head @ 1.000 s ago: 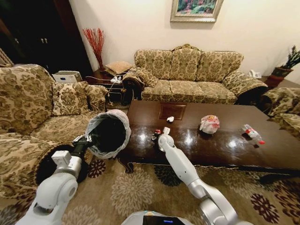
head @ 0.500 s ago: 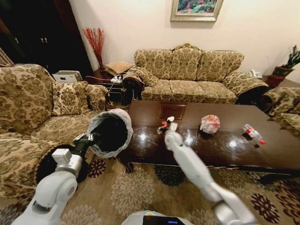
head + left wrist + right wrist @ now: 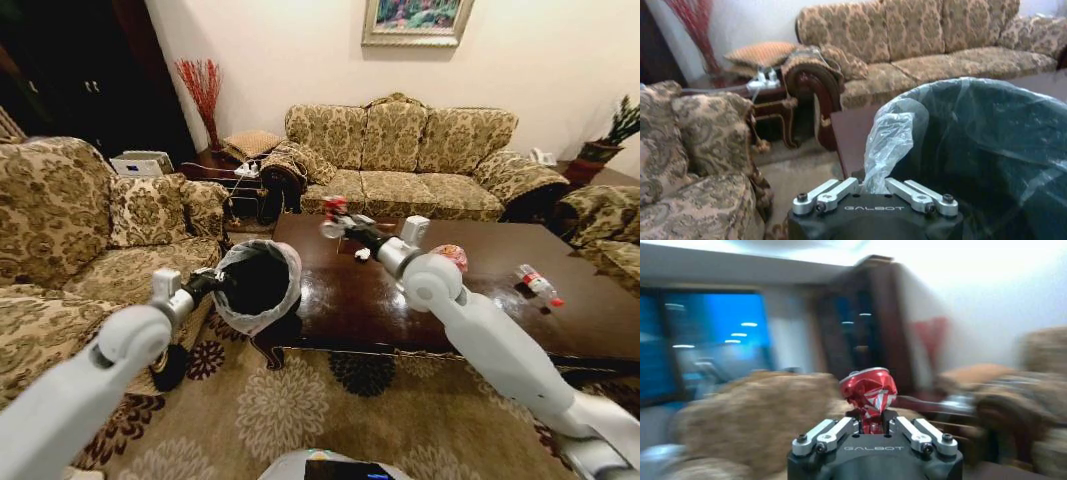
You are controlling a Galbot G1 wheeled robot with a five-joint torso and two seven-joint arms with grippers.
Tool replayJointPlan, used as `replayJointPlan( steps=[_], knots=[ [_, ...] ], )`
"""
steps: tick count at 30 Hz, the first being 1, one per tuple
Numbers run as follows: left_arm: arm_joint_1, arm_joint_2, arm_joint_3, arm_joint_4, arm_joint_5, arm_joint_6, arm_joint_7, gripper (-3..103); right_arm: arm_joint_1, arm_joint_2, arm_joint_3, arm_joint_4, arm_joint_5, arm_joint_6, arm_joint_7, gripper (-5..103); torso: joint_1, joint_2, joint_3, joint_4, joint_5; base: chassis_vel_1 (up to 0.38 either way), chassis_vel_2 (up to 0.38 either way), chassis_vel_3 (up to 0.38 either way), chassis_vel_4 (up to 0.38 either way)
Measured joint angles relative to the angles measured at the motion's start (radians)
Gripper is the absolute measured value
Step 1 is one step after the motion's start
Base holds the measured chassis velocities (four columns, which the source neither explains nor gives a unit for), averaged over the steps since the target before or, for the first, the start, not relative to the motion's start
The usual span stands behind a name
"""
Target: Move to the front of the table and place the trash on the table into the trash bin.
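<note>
Transfer of the first piece of trash is the step in hand. Taking the trash bin (image 3: 258, 285) as the landmark: the right end effector (image 3: 337, 222) is up and beyond the bin's far rim, over the left part of the table (image 3: 480, 310), with its fingers clamped on the crushed red can (image 3: 334, 206). In the right wrist view the crumpled can (image 3: 869, 391) stands up between the closed fingers. The left end effector (image 3: 214, 282) is at the bin's left rim, pinching the whitish plastic liner (image 3: 885, 145) and holding the bin tilted beside the table's left end, mouth toward the table.

Farther from the bin, on the table, lie the white paper ball (image 3: 362, 254), the pink-white bag bundle (image 3: 452, 256) and, farthest off, the red-capped bottle (image 3: 537, 284).

Next, by my judgement, the can needs carrying down and nearer until it sits over the bin's dark opening, then the right fingers must part.
</note>
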Motion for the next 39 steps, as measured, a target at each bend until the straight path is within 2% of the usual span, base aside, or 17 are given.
replayJointPlan(
  steps=[2, 5, 11, 15, 17, 18, 22, 24, 25, 26, 30, 31, 34, 35, 36, 37, 39],
  knots=[
    [-0.007, 0.027, -0.003, 0.007, -0.031, 0.007, 0.002, 1, 0.041, 0.02, -0.048, -0.003, 0.011, 0.007, -0.031, 14, 0.0, 0.0, 0.0, 0.0002, -0.0003, 0.0, 0.0, 0.0, 0.0],
    [-0.032, 0.081, -0.003, 0.006, -0.083, 0.017, -0.003, 1, 0.134, 0.09, -0.165, -0.066, 0.007, 0.035, -0.111, 14, 0.0, 0.0, 0.0, 0.0003, -0.0001, 0.0, 0.0, 0.0, 0.0],
    [-0.03, 0.101, -0.01, -0.02, -0.11, 0.023, -0.024, 1, 0.19, 0.179, -0.252, -0.149, -0.013, 0.027, -0.096, 14, 0.0, 0.0, 0.0, 0.0001, 0.0, 0.0, 0.0, 0.0, 0.0],
    [-0.017, 0.101, -0.021, -0.034, -0.111, 0.023, -0.026, 1, 0.199, 0.225, -0.296, -0.194, -0.039, 0.011, -0.042, 12, 0.0, 0.0, 0.0, 0.0002, 0.0, 0.0, 0.0, 0.0, 0.0],
    [-0.014, 0.098, -0.024, -0.031, -0.107, 0.022, -0.026, 1, 0.198, 0.234, -0.305, -0.197, -0.058, -0.014, -0.027, 22, 0.0, 0.0, 0.0, 0.0002, 0.0, 0.0, 0.0, 0.0, 0.0],
    [-0.014, 0.098, -0.024, -0.031, -0.107, 0.022, -0.026, 1, 0.198, 0.234, -0.305, -0.197, -0.058, -0.014, -0.027, 22, 0.0, 0.0, 0.0, 0.0002, 0.0, 0.0, 0.0, 0.0, 0.0],
    [-0.019, 0.091, -0.023, -0.014, -0.099, 0.017, -0.025, 1, 0.192, 0.22, -0.306, -0.169, -0.061, -0.035, -0.017, 44, 0.0, 0.0, 0.0, -0.0001, 0.0002, 0.0, 0.0, 0.0, 0.0],
    [-0.02, 0.089, -0.023, -0.011, -0.098, 0.016, -0.024, 1, 0.192, 0.215, -0.306, -0.162, -0.06, -0.037, -0.016, 44, 0.0, 0.0, 0.0, -0.0002, 0.0002, 0.0, 0.0, 0.0, 0.0],
    [-0.02, 0.087, -0.022, -0.005, -0.095, 0.016, -0.021, 1, 0.191, 0.21, -0.305, -0.153, -0.059, -0.039, -0.014, 49, 0.0, 0.0, 0.0, -0.0002, 0.0002, 0.0, 0.0, 0.0, 0.0],
    [-0.02, 0.087, -0.022, -0.005, -0.095, 0.016, -0.021, 1, 0.191, 0.21, -0.305, -0.153, -0.059, -0.039, -0.014, 49, 0.0, 0.0, 0.0, -0.0002, 0.0002, 0.0, 0.0, 0.0, 0.0],
    [-0.02, 0.077, -0.022, 0.007, -0.081, 0.014, -0.019, 1, 0.184, 0.2, -0.298, -0.131, -0.053, -0.044, 0.01, 71, 0.0, 0.0, 0.0, 0.0, 0.0002, 0.0, 0.0, 0.0, 0.0],
    [-0.02, 0.077, -0.022, 0.007, -0.081, 0.014, -0.019, 1, 0.184, 0.2, -0.298, -0.131, -0.053, -0.044, 0.01, 71, 0.0, 0.0, 0.0, 0.0, 0.0002, 0.0, 0.0, 0.0, 0.0],
    [-0.018, 0.059, -0.026, 0.007, -0.073, 0.0, -0.023, 1, 0.168, 0.187, -0.259, -0.121, -0.06, -0.042, 0.084, 87, 0.0, 0.0, 0.0, 0.0001, 0.0001, 0.0, 0.0, 0.0, 0.0],
    [-0.018, 0.059, -0.026, 0.007, -0.073, 0.0, -0.023, 1, 0.168, 0.187, -0.259, -0.121, -0.06, -0.042, 0.084, 87, 0.0, 0.0, 0.0, 0.0001, 0.0001, 0.0, 0.0, 0.0, 0.0],
    [-0.015, 0.05, -0.032, 0.005, -0.063, -0.006, -0.028, 1, 0.149, 0.169, -0.217, -0.115, -0.061, -0.045, 0.13, 92, 0.0, 0.0, 0.0, 0.0001, 0.0003, 0.0, 0.0, 0.0, 0.0],
    [-0.013, 0.04, -0.035, 0.004, -0.051, -0.009, -0.031, 1, 0.132, 0.151, -0.182, -0.111, -0.063, -0.05, 0.155, 92, 0.0, 0.0, 0.0, 0.0002, 0.0004, 0.0, 0.0, 0.0, 0.0],
    [-0.012, 0.03, -0.036, 0.002, -0.042, -0.011, -0.033, 1, 0.111, 0.126, -0.143, -0.107, -0.074, -0.061, 0.173, 97, 0.0, 0.0, 0.0, 0.0002, 0.0006, 0.0, 0.0, 0.0, 0.0]
  ],
)
